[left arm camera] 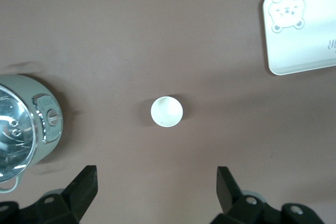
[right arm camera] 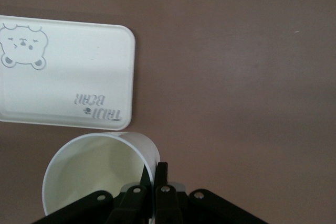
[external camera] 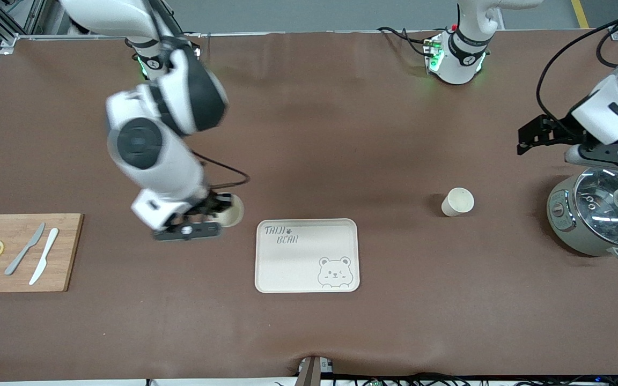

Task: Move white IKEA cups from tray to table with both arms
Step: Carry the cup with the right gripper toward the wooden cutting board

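My right gripper [external camera: 218, 210] is shut on the rim of one white cup [external camera: 232, 210], one finger inside and one outside, as the right wrist view [right arm camera: 100, 174] shows. It holds the cup beside the bear-printed tray [external camera: 307, 256], toward the right arm's end of the table; I cannot tell if the cup touches the table. The second white cup [external camera: 457, 201] stands upright on the table between the tray and a pot. It shows in the left wrist view [left arm camera: 167, 112]. My left gripper [left arm camera: 156, 182] is open and empty, high over the table near the pot [external camera: 604, 214].
A grey-green pot with a glass lid stands at the left arm's end. A wooden cutting board [external camera: 67, 252] with two knives and lemon slices lies at the right arm's end. The tray [right arm camera: 63, 85] is empty.
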You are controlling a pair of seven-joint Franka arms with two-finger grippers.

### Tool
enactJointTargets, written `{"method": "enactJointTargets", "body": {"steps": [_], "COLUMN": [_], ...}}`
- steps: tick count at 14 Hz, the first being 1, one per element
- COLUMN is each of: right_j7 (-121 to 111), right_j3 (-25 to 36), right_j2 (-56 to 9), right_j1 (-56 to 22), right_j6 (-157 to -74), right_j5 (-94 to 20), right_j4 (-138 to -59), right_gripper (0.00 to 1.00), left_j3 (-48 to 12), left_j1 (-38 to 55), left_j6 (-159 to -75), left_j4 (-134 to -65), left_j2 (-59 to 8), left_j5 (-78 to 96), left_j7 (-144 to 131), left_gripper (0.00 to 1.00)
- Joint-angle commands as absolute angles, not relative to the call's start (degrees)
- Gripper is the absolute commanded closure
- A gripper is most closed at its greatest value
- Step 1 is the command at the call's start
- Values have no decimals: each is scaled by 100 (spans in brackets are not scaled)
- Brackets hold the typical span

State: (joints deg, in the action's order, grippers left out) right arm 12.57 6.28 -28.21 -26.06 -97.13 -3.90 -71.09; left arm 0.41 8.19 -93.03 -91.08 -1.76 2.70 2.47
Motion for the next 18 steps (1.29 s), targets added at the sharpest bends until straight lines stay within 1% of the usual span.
{"method": "enactJointTargets", "body": {"steps": [1, 5, 8, 16, 18], "right_j7": [101, -1490, -2108, -3418, -3568], "right_j3": [562, 562, 562, 545, 545], "right_j2": [-2611, -2672, -2794, -3796, -3946], "right_j1": [-1945, -1039, -643, 52, 97], "right_j6": [-9563, -9589, -9703, -11125, -11494], "right_j5": [-519, -527, -519, -571, -571], "right_j4": [-7312, -7330, -7339, -7471, -7602], "right_gripper": [100, 100, 100, 100, 100], "left_j3": [62, 62, 1, 0, 0], "left_j1": [826, 791, 599, 615, 589], "left_j6": [-9439, -9448, -9440, -9457, -9702], "left_j4": [-9281, -9290, -9290, -9255, -9237], "left_j2": [-70, -70, -79, -132, -132], "left_j5": [317, 308, 290, 273, 281], "left_j7": [281, 378, 378, 501, 466], "left_gripper": [0, 0, 0, 0, 0]}}
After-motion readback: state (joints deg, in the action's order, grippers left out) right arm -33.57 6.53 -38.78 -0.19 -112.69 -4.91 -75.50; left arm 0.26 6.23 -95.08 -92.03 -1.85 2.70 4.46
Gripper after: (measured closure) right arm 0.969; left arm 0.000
